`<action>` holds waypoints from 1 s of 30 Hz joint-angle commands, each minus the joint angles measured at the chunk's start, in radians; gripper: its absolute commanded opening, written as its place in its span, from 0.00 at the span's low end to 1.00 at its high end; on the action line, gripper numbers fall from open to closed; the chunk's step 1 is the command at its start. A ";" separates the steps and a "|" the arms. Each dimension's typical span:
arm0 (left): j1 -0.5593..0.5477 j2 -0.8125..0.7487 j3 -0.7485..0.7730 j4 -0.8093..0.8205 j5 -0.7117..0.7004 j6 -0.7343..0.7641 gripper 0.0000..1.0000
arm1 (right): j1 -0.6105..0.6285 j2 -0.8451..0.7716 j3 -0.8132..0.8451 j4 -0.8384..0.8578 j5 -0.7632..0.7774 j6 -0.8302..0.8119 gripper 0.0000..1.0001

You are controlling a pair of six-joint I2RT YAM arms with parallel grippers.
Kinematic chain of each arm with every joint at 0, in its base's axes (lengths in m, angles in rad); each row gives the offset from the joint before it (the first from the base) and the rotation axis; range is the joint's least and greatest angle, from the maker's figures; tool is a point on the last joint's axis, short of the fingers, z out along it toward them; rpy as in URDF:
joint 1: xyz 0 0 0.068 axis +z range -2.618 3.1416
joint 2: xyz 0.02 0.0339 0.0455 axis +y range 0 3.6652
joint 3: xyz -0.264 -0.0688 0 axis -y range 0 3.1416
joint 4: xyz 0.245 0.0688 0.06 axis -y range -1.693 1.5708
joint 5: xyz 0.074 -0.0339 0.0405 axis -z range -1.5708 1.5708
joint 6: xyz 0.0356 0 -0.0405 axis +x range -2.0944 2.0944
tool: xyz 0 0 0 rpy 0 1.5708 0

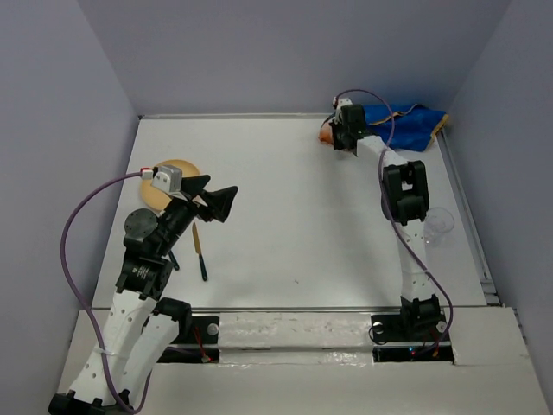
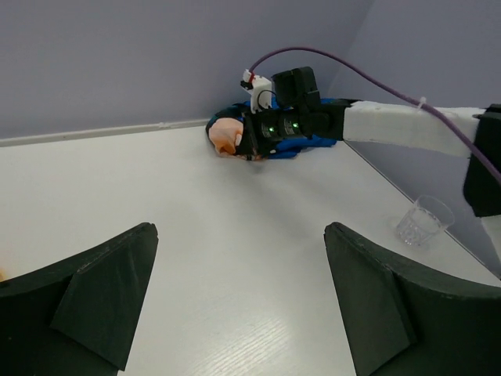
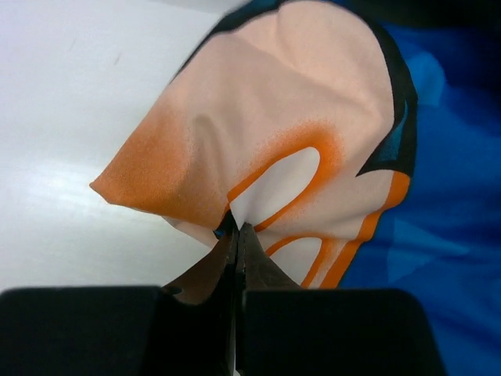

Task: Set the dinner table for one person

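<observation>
Placemat step: right hand (image 3: 236, 233) pinched shut on crumpled blue placemat (image 3: 305, 110) edge at far right corner of white bench (image 1: 294, 242), left hand (image 1: 214, 194) open, empty; next likely needs a drag toward centre, then flattening.

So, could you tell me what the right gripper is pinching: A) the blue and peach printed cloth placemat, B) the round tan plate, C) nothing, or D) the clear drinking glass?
A: in the right wrist view the right gripper is shut on a peach fold of the blue and peach printed cloth placemat.
</observation>
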 commanded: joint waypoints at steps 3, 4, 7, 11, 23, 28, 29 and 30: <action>0.005 -0.013 0.000 0.063 -0.025 -0.017 0.99 | 0.124 -0.415 -0.507 0.202 -0.184 0.016 0.00; 0.005 -0.016 -0.003 0.067 -0.024 -0.018 0.99 | 0.124 -0.458 -0.571 0.207 -0.207 0.033 0.00; 0.005 -0.022 -0.008 0.068 -0.022 -0.019 0.99 | 0.159 -0.646 -0.844 0.221 -0.250 0.126 0.00; 0.003 -0.007 -0.011 0.059 -0.022 -0.034 0.99 | 0.173 -0.860 -1.166 0.229 -0.256 0.243 0.00; -0.258 0.197 0.041 0.069 -0.216 -0.146 0.99 | 0.173 -1.470 -1.625 0.135 -0.101 0.450 0.84; -0.623 0.482 0.175 0.025 -0.626 -0.010 0.99 | 0.173 -1.601 -1.622 0.100 0.000 0.485 0.69; -0.636 0.524 0.214 0.031 -0.669 0.009 0.99 | 0.173 -1.642 -1.621 0.085 0.014 0.498 0.63; -0.639 0.562 0.235 0.039 -0.683 0.026 0.99 | 0.173 -1.662 -1.624 0.081 0.041 0.511 0.55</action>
